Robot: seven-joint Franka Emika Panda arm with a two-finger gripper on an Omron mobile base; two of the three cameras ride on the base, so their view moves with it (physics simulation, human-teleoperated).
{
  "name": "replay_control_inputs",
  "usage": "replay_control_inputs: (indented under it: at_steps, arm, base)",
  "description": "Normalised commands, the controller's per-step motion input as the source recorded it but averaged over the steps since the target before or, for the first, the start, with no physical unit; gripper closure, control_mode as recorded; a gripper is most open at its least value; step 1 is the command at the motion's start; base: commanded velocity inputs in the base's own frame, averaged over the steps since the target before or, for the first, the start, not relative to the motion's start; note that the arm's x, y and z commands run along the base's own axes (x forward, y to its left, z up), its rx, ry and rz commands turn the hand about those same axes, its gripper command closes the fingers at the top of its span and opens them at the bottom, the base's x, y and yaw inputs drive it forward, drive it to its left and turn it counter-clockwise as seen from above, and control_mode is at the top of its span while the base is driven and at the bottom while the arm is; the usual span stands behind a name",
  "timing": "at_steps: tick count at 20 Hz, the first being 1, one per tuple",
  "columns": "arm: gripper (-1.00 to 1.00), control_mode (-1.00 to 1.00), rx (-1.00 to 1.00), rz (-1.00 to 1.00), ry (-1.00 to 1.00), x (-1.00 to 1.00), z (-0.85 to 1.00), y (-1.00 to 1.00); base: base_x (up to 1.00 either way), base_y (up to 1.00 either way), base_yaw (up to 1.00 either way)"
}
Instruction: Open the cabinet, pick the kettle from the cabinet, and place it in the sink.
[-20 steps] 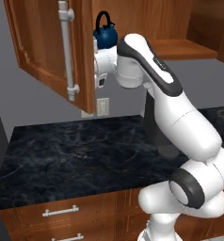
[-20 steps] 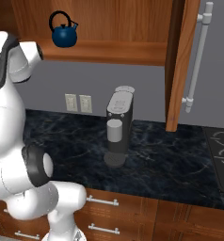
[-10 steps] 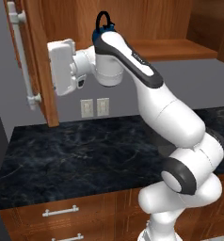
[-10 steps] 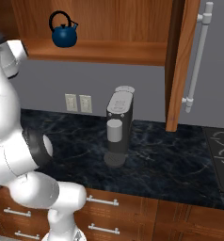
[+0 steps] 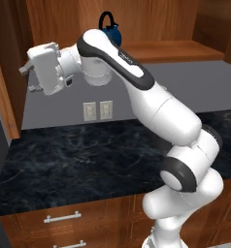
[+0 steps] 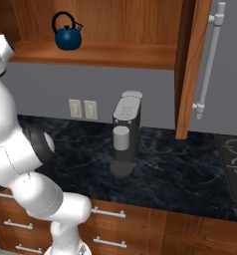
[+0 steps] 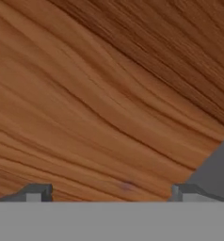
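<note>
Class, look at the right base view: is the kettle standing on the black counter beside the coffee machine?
No. The kettle stands up on the open cabinet shelf, well above the counter where the coffee machine stands.

The cabinet (image 6: pixel 140 30) stands open, its right door (image 6: pixel 190 69) swung out edge-on with a long silver handle (image 6: pixel 208 60). The kettle (image 6: pixel 66 35) sits upright on the shelf at the left. Below, a grey coffee machine (image 6: pixel 125 132) stands on the black marble counter (image 6: pixel 180 174), with two wall sockets (image 6: pixel 83 108) to its left and wooden drawers (image 6: pixel 115 229) underneath
</note>
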Motion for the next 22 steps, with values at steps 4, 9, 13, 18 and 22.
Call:
replay_control_inputs:
  at_steps: [4,9,13,18,22]
  arm:
    - [-1.00,-1.00,0.00,0.00,-0.07,0.00,-0.01,-0.16]
    - [-1.00,-1.00,-0.03,-0.09,0.00,0.00,0.00,-0.39]
    - [-1.00,-1.00,-0.04,-0.10,-0.14,-0.05,0.02,-0.48]
    - [-1.00,-1.00,-0.08,-0.18,-0.27,-0.11,0.06,-0.48]
    - [-1.00,-1.00,-0.12,-0.25,-0.23,-0.09,0.09,-0.44]
  base:
    - [0.00,0.00,0.00]
    - [0.00,0.00,0.00]
    - [0.00,0.00,0.00]
    - [0.00,0.00,0.00]
    - [0.00,0.00,0.00]
